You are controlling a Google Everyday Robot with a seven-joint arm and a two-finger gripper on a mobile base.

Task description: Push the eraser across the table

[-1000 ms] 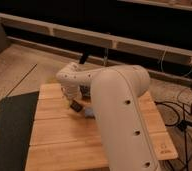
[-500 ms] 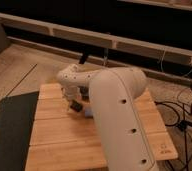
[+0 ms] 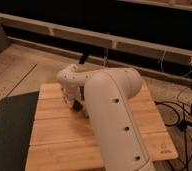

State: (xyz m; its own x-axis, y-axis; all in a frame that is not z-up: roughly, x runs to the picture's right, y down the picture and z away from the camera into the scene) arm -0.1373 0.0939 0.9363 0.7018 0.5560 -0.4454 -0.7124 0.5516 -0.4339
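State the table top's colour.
Honey-coloured: the square wooden plank table, camera view. The end effector is low over its far part.

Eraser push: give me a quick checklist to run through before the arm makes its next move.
1. Gripper position: ok. The gripper is low over the far left part of the table.
2. Eraser located: cannot tell. A dark patch at the gripper may be the eraser or the gripper itself.
3. Contact with the eraser: cannot tell.
4. Room for the push: ok. Bare planks show between the gripper and the near edge.
5. View of the right side of the table: not ok. The arm covers much of it.
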